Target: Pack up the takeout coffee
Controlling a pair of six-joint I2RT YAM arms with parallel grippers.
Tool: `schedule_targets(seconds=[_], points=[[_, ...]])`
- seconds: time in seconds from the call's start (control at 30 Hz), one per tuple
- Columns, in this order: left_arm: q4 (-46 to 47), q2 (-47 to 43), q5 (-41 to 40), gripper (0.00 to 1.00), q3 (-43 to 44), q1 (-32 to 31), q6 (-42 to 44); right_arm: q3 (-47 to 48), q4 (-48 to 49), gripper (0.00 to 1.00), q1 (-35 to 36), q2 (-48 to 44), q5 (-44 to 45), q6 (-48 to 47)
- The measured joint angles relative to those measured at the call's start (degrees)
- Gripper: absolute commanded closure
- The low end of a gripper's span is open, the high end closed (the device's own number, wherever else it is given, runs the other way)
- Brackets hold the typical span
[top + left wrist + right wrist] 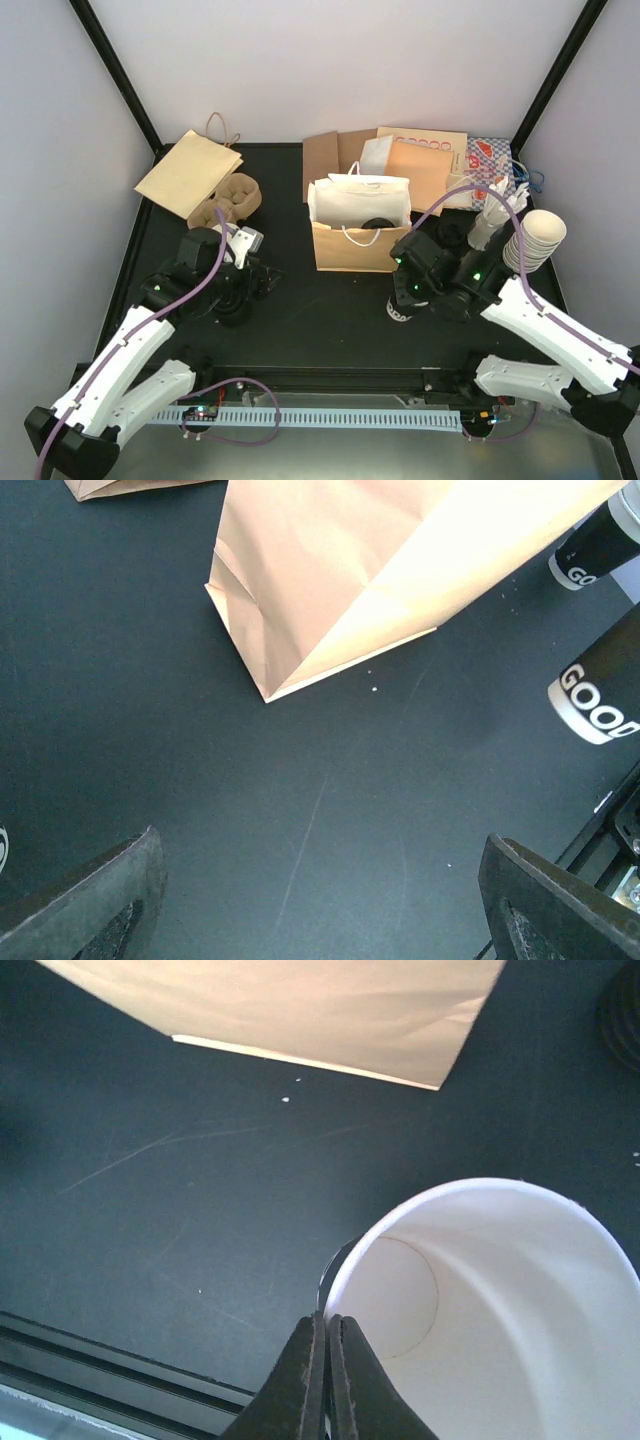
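A takeout coffee cup [480,1300], black outside and white inside, is held lidless above the black table in front of the brown paper bag [350,250]. My right gripper [327,1317] is shut on its near rim, one finger inside and one outside. From above, this cup [400,312] shows just below the right gripper [405,290]. The left wrist view shows it as a black cup [600,690] lettered "GOOD", with a second such cup [600,550] farther back. My left gripper [320,838] is open over bare table left of the bag, holding nothing.
The open brown bag has a white inside and white handles. A pulp cup carrier [228,198] and a flat brown bag [188,172] lie at the back left. Stacked cream cups [535,240] and flat packaging [430,160] sit at the back right. A rail [330,378] runs along the near edge.
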Motion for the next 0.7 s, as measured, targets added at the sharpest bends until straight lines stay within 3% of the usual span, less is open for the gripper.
schedule_targets(seconds=[0.33, 0.7], points=[[0.0, 0.02, -0.04, 0.12, 0.0, 0.02, -0.02, -5.86, 7.48, 0.99, 9.31, 4.02, 4.09, 2.32], [0.0, 0.04, -0.22, 0.12, 0.0, 0.0, -0.02, -8.55, 12.22, 0.99, 13.51, 9.57, 6.1, 2.95]])
